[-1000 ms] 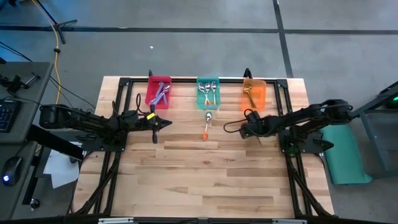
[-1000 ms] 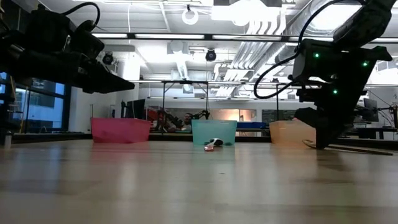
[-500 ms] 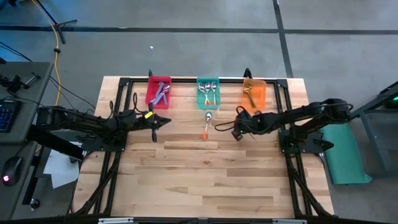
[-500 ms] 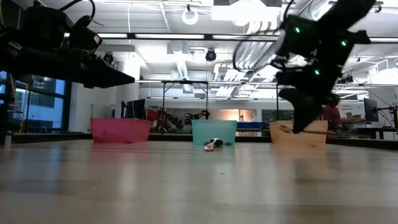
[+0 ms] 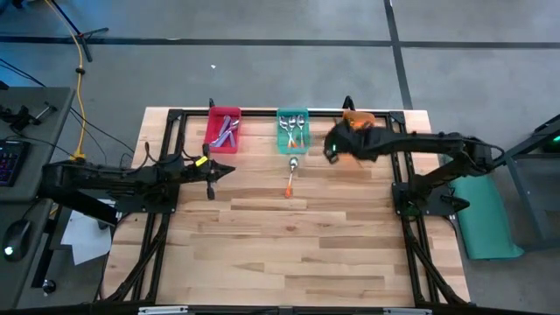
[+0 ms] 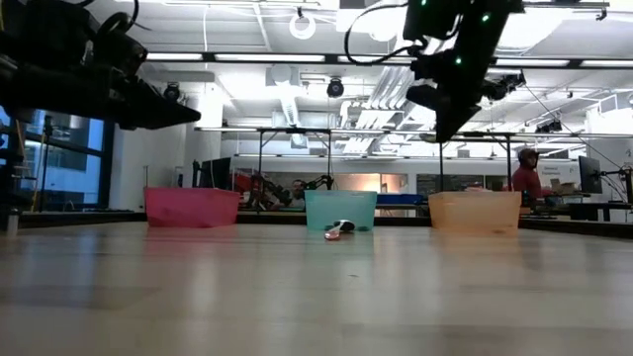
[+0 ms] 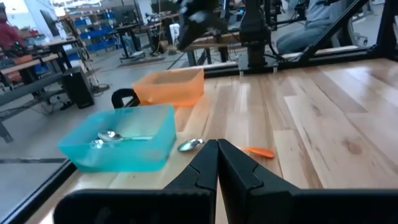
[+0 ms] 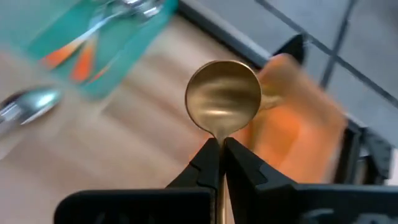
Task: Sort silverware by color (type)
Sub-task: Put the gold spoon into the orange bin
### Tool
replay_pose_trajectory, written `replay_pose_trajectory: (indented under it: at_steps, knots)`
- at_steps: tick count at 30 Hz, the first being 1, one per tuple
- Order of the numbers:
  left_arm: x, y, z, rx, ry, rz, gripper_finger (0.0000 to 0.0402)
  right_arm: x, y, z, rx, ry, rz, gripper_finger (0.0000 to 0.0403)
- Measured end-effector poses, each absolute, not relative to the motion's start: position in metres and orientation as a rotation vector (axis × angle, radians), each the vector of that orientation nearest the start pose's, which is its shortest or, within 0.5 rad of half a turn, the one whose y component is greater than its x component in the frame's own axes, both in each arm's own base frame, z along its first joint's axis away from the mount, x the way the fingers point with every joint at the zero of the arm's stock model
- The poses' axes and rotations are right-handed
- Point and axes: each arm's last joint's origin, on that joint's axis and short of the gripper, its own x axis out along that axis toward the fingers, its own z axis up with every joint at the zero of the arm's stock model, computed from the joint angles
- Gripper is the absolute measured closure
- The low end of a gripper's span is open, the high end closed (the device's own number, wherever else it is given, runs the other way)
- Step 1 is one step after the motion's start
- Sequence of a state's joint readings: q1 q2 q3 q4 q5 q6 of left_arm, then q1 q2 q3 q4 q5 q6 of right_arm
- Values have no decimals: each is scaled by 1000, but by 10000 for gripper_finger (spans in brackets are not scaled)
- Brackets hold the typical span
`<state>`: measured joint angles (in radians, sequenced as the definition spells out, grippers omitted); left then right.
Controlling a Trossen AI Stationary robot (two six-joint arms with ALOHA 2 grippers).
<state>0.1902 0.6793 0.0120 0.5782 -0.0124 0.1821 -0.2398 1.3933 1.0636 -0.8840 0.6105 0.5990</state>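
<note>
R gripper raised above table betw teal bin and orange bin, fingers pinched tight on neck of a gold spoon, bowl sticking out past the tips. L gripper hovers nr red bin, fingers fully together, nothing in them. One orange-handled spoon lies on table just in front of teal bin; purple-handled spoons in red bin, more orange-handled ones in teal.

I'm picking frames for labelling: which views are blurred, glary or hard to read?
Right wrist view: the gold spoon in the right pincer is sharp, the bins behind smeared. Low view: bright ceiling lights leave both arms as dark shapes. Left wrist view: the teal bin is clear. High view: evenly lit.
</note>
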Motion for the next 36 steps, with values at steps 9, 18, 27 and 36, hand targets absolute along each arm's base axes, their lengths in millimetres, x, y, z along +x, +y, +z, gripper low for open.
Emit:
replay_pose_trajectory:
  at_steps: [9, 18, 27, 36]
  knots:
    - [125, 25, 164, 182, 72, 204, 401, 213, -163, 247, 324, 921, -1227, 403]
    - [116, 23, 165, 182, 72, 221, 401, 187, -195, 204, 458, 894, -1232, 403]
    - [112, 23, 167, 185, 44, 225, 401, 190, -210, 170, 484, 935, -1205, 403]
    - [107, 23, 168, 186, 33, 260, 401, 191, -221, 148, 519, 976, -1187, 403]
